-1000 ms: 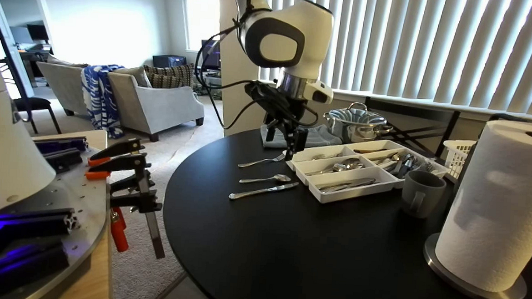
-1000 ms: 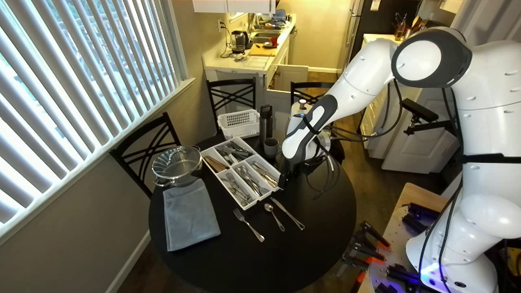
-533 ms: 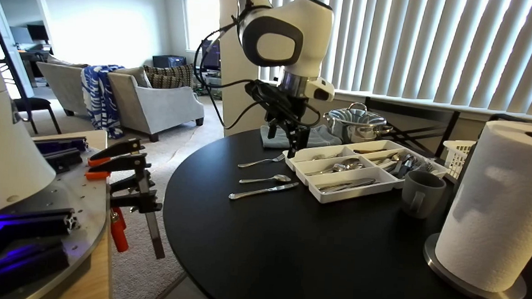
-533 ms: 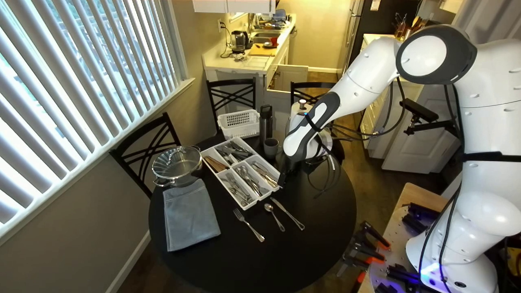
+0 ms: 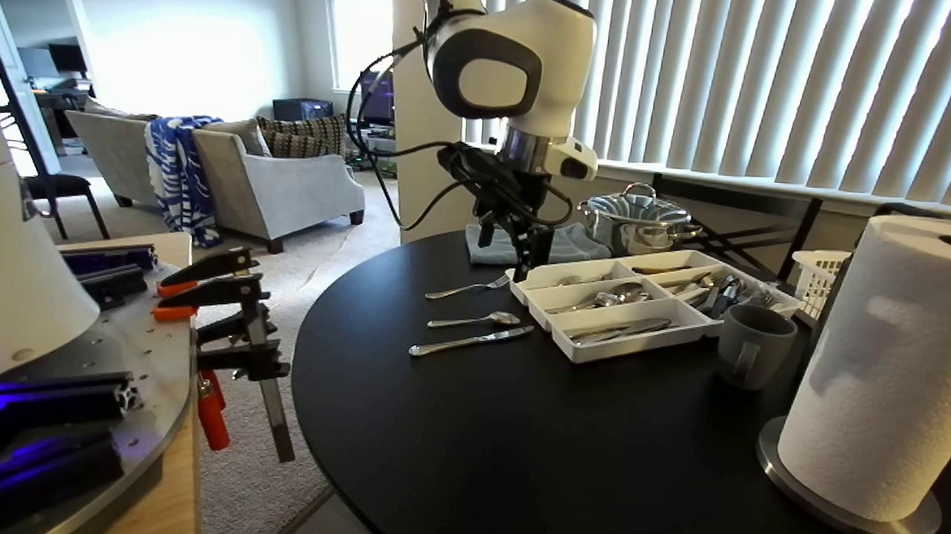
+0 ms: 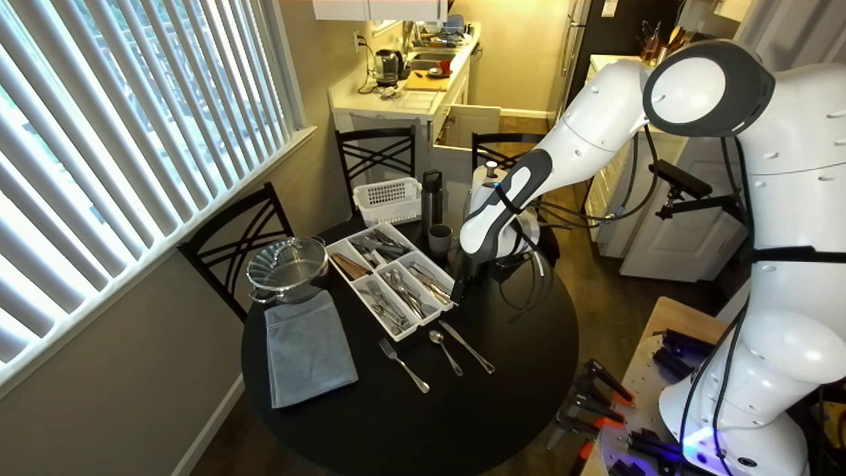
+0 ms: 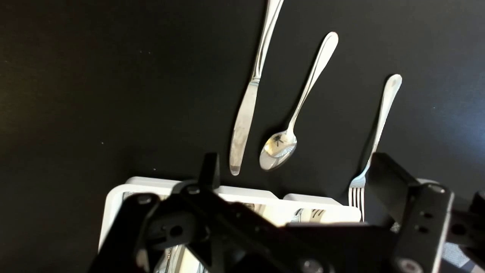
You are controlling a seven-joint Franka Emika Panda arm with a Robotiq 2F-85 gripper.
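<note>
In the wrist view the knife (image 7: 246,110), spoon (image 7: 280,148) and fork (image 7: 385,102) lie from left to right on the black table (image 7: 113,94), just beside the white tray (image 5: 634,344). The end of the knife's handle is cut off at the top there. The fork's tines end by the tray's rim; whether they touch it is hard to tell. The gripper (image 7: 298,168) hangs over this side of the tray with its fingers (image 7: 209,172) spread wide, covering much of the tray in the wrist view. The finger at the right there stands close by the fork's neck, contact unclear. In an exterior view the arm (image 6: 588,125) hides most of the gripper. The cutlery (image 6: 404,291) in the tray overlaps and is hard to count. In an exterior view the grey mug (image 5: 752,347) stands by the tray's right end, and the paper towel roll (image 5: 886,362), near right, is cut by the view's edge and blocks much of the bottle (image 6: 432,201) and the basket (image 6: 390,208). In an exterior view the folded cloth (image 6: 309,350) lies left of the tray, with the lidded pot (image 6: 287,264) farther back.
</note>
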